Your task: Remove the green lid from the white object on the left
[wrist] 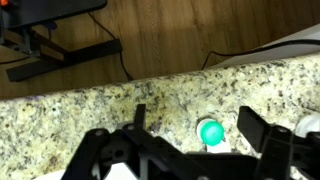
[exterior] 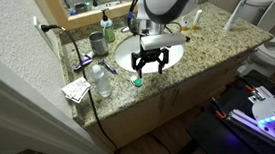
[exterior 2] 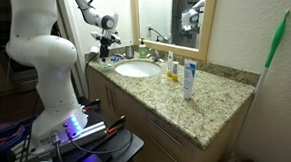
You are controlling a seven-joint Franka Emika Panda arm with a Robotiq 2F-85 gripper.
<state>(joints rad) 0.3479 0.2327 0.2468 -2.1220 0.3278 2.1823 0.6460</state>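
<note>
The green lid (wrist: 210, 131) is a tiny round teal cap sitting on the small white object (wrist: 216, 146), which stands on the granite counter near its front edge. In an exterior view the lid (exterior: 136, 82) shows just in front of the sink. My gripper (wrist: 197, 125) is open and hovers above the counter, its two black fingers on either side of the lid and not touching it. In the exterior views my gripper (exterior: 151, 69) (exterior 2: 107, 39) hangs over the counter by the sink. The white object is mostly hidden under the lid.
The white oval sink basin (exterior: 150, 52) lies behind the lid. A clear plastic bottle (exterior: 102, 80), a grey-green cup (exterior: 96, 42) and papers (exterior: 75, 89) stand on the counter beside it. A black cable (exterior: 92, 111) hangs over the front edge. Bottles (exterior 2: 188, 79) stand at the far end.
</note>
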